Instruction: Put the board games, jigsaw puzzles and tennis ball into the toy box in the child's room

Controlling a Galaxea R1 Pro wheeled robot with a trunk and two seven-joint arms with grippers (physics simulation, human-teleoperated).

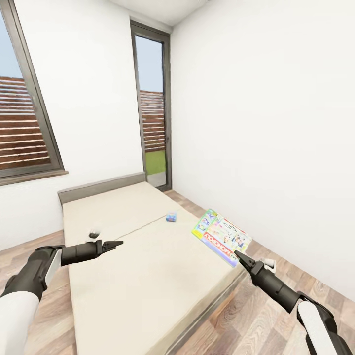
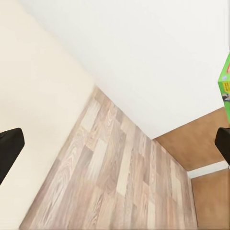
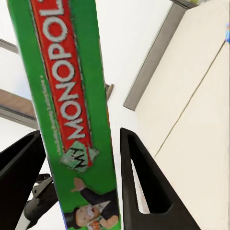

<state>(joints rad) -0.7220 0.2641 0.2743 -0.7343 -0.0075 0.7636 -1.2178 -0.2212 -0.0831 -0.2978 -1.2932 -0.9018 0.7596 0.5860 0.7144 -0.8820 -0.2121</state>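
Head view: bed (image 1: 148, 276) centre, cream top. Green-edged game (image 1: 222, 236) tilted at bed's right edge, gripped by right gripper (image 1: 240, 258); in right wrist view, green Monopoly box edge between the fingers (image 3: 143, 182), jaws closed on it. Small blue item (image 1: 171, 217) mid-bed. Left gripper (image 1: 116, 244) above bed's left part, jaws apart, holding nothing. Window (image 1: 24, 123) at left wall.

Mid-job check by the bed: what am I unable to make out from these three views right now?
- Small blue object on the cream-beige bed, head view: too small to identify.
- Small dark grey object, head view: too small to identify.
- Green-edged Monopoly board game box, right wrist view: cut off by the frame; whether the right gripper pads touch it is unclear.
- Left gripper, left wrist view: fingers cut off by the frame edges.
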